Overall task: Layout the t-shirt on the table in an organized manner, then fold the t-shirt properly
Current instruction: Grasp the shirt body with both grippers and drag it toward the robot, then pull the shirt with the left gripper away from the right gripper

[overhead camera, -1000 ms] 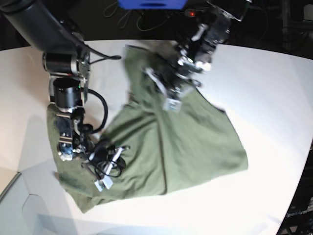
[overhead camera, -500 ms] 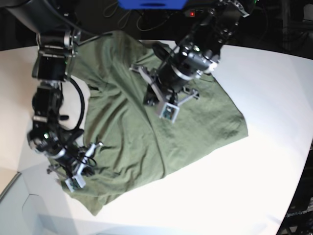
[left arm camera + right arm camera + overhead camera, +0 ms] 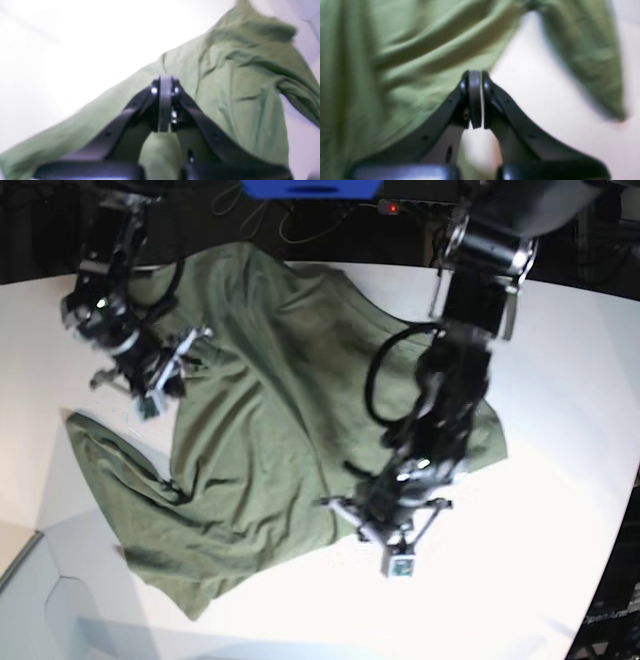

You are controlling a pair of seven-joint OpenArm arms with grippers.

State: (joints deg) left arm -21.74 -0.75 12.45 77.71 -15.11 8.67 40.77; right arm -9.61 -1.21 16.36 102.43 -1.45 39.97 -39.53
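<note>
The olive-green t-shirt [image 3: 270, 430] is lying on the white table [image 3: 560, 380] in a loose, slanted heap rather than a flat spread; the layout stage looks to be under way and nowhere near finished, and no fold is showing anywhere. In the base view the cloth is running from the far edge of the table down toward the near left, with deep creases along its length, one sleeve-like flap [image 3: 110, 455] trailing out at the left and a bunched corner at the near edge. The left gripper [image 3: 398, 565] is moving in the air over the shirt's near hem with its jaws pressed together; its wrist view is showing a tongue of green cloth [image 3: 160, 152] running in behind the closed tips, but it appears to be holding nothing. The right gripper [image 3: 150, 402] is hanging over the shirt's left border, jaws likewise closed; its wrist view is too blurred to say whether any fabric is caught between them. Remaining, by this reading: pulling the body flat, straightening the sleeves, then every fold.
</note>
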